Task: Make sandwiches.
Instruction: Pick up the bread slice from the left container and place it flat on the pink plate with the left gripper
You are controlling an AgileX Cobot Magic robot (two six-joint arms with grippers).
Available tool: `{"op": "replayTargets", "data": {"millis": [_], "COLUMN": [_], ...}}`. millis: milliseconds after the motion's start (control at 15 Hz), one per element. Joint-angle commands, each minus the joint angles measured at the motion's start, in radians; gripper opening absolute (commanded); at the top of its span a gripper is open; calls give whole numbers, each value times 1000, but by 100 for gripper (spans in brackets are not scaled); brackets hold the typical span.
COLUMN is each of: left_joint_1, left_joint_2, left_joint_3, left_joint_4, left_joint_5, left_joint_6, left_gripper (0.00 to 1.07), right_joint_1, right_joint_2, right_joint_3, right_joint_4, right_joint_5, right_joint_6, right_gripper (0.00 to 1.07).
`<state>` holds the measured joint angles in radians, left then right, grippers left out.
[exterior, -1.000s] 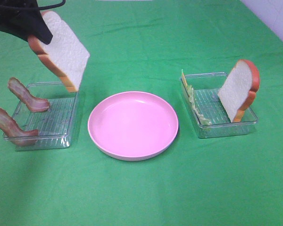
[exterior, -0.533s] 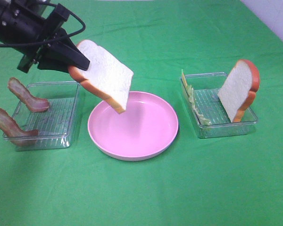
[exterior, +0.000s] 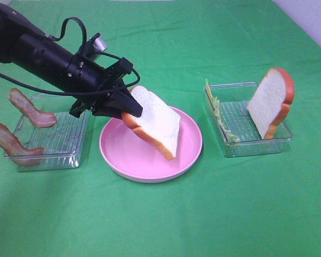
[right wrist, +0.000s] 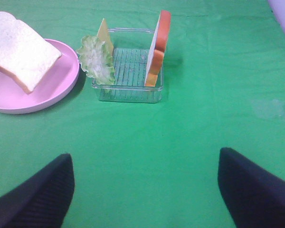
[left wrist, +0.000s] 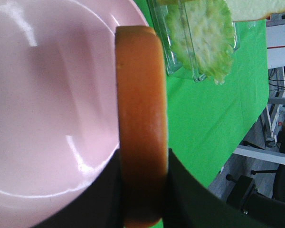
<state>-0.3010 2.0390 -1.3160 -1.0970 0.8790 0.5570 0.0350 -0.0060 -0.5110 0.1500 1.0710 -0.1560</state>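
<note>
One bread slice [exterior: 158, 122] | we log it swung down, tilted over the pink plate [exterior: 150, 176] | left end effector [exterior: 129, 110] clamps its crust; right end effector [right wrist: 145, 154] spread, empty | base layer nearly placed

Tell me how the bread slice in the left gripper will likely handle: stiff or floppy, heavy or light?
Probably stiff: the bread slice juts from the left gripper, pinched only at one crust end, without sagging. Likely light for its size, since that narrow pinch carries it tilted over the pink plate.
</note>
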Motion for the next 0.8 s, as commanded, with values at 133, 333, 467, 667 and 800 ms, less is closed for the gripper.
{"op": "replayTargets", "data": {"millis": [133,333,467,667,800], "left_joint_1": [-6,-16,-36,-62,-66], "left_joint_2": [43,69,70,79,87], "left_joint_3": [1,1,1,1,1], "left_joint_4": [-76,-97,-96,-96,-90], "left_joint_5": [-25,-21,-31,-66,-67], "left_joint_6": [6,15,23,23,21], "left_gripper": [0,0,0,0,0], "right_joint_1": [-5,-5,-5,-5,-5], "right_joint_2": [-14,-14,-14,-14,-14], "right_joint_3": [5,5,5,5,5], "right_joint_4": [-2,-2,-2,-2,-2], "right_joint_5": [-8,-8,-8,-8,-8], "right_joint_6": [3,3,3,3,3], "right_gripper": [79,79,79,79,79]}}
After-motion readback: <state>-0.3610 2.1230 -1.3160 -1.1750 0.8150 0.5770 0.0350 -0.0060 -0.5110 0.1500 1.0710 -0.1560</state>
